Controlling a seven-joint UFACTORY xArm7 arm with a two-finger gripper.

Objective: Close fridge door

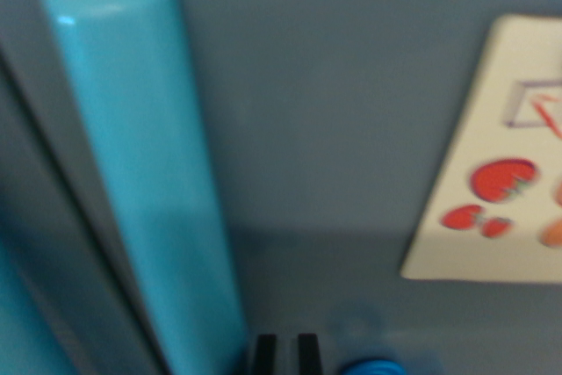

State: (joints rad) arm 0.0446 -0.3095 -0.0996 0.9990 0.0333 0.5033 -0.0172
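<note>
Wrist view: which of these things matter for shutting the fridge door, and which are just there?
For the job:
fridge door, grey panel
turquoise handle
claw, only the dark fingertips show at the bottom edge

Just there:
cream sticker with red fruit
blue round thing, too blurred to name

The grey fridge door (pixel 334 129) fills the blurred wrist view, its long turquoise handle (pixel 145 173) slanting down its left side.
</note>
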